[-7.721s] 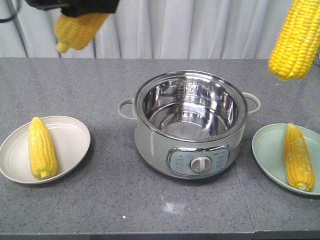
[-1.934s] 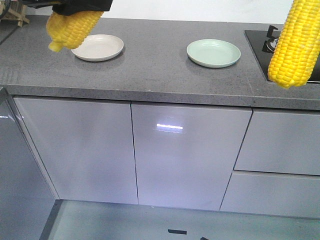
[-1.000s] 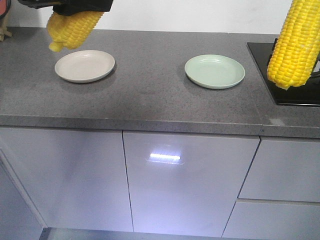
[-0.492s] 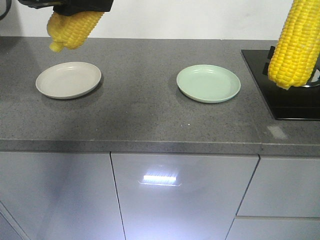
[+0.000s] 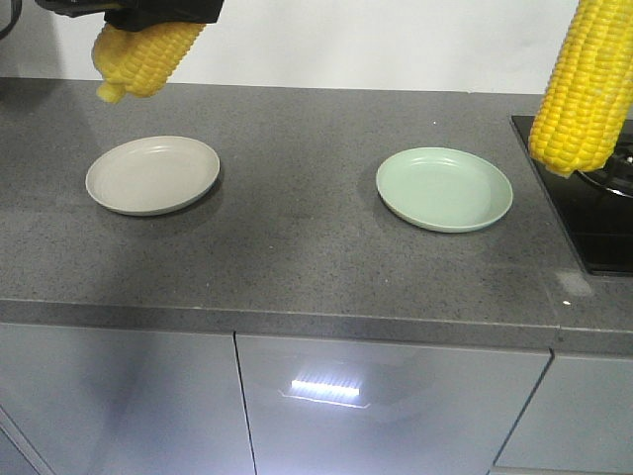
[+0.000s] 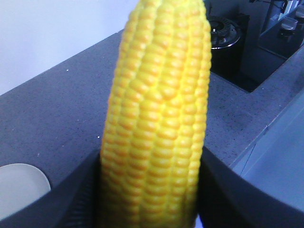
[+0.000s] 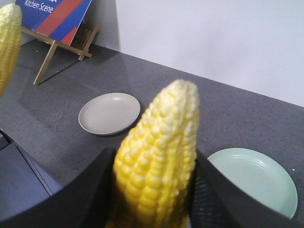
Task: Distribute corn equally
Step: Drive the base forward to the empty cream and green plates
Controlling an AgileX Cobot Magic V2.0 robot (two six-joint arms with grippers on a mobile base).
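Two corn cobs are held up over the grey counter. My left gripper [image 5: 158, 16] is shut on one cob [image 5: 143, 54], which hangs tip down above the empty beige plate [image 5: 153, 175]. In the left wrist view this cob [image 6: 156, 118] fills the space between the black fingers [image 6: 71, 199]. At the right edge hangs the other cob [image 5: 584, 89], right of the empty green plate [image 5: 445, 188]. My right gripper [image 7: 152, 194] is shut on that cob [image 7: 156, 156], with the beige plate [image 7: 109, 113] and the green plate [image 7: 256, 180] below.
A black cooktop [image 5: 598, 223] is set into the counter at the right, with a burner [image 6: 223, 33] on it. A blue and red sign on a wooden easel [image 7: 52, 19] stands at the counter's far left. Grey cabinet doors [image 5: 386, 406] run below the counter edge.
The whole view has shifted: the counter and both plates now sit slightly lower and further right in the front view. Both cobs stay held at the same spots in the picture.
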